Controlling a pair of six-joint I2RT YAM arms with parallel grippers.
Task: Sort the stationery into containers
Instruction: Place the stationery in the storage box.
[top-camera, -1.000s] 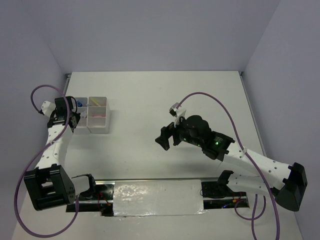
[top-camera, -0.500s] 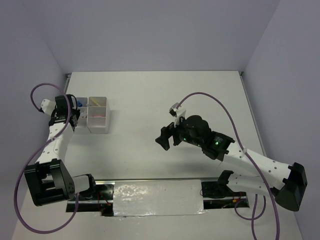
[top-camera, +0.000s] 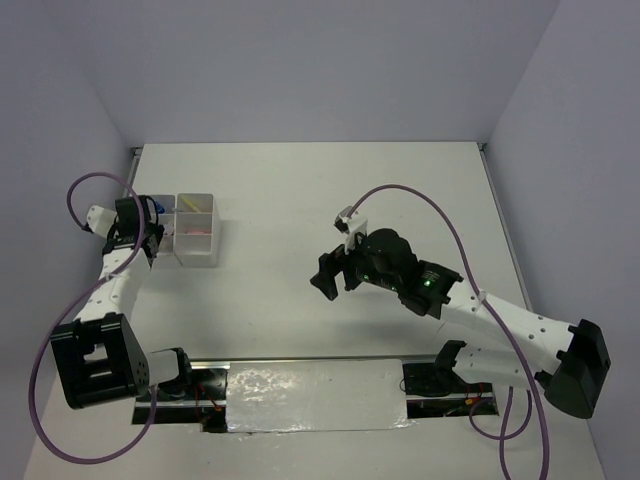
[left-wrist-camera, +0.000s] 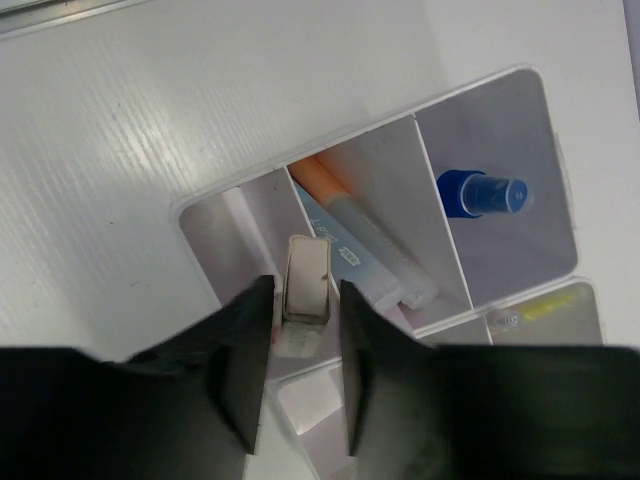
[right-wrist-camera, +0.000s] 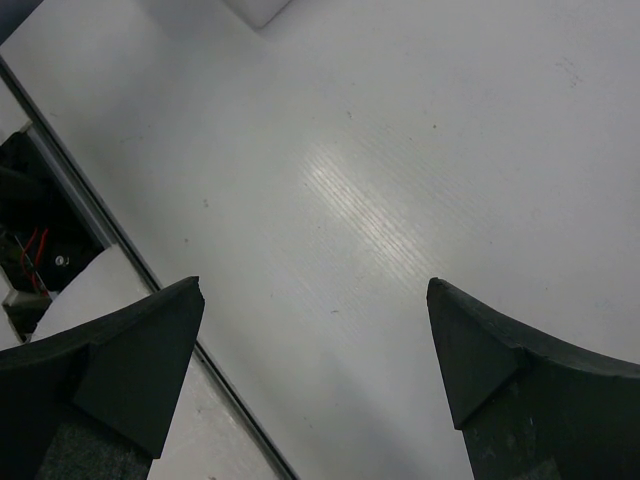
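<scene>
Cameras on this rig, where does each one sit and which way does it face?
Top external: fixed above and behind the arms, looking down on the table; both arms show, left claw at the organizer, right claw mid-table.
Left wrist: on the left arm, looking down into the organizer; its claw straddles a pale block.
Right wrist: on the right arm, looking down at the table; its claw stands wide open.
Shared: top and left wrist both see the organizer and blue-capped bottle.

Overhead, left wrist share organizer (top-camera: 197, 252); right perhaps.
</scene>
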